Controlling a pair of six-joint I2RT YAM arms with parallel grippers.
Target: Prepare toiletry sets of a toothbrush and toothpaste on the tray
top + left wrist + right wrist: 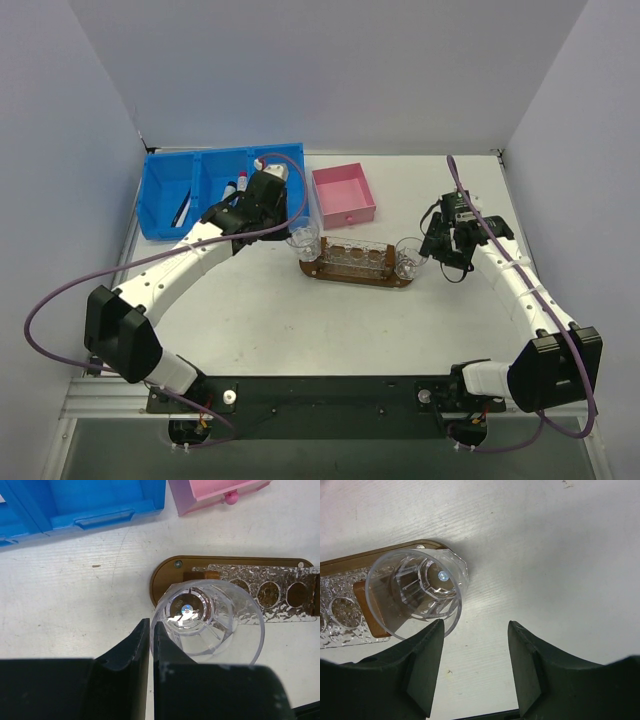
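Observation:
The dark wooden tray [318,270] lies mid-table and carries a clear holed rack [352,257]. A clear plastic cup [220,625] stands over the tray's left end [165,575]. My left gripper [151,625] is shut on its rim, one finger inside and one outside. Another clear cup [415,592] stands at the tray's right end [365,560]. My right gripper [476,625] is open just right of that cup, with bare table between its fingers. Both cups look empty. Toothpaste tubes [234,186] and a dark toothbrush [183,208] lie in the blue bin [165,175].
The blue compartmented bin [75,505] sits at the back left, partly under my left arm. A pink square box [343,195] stands behind the tray, and its knob [230,498] faces the tray. White walls close the table on three sides.

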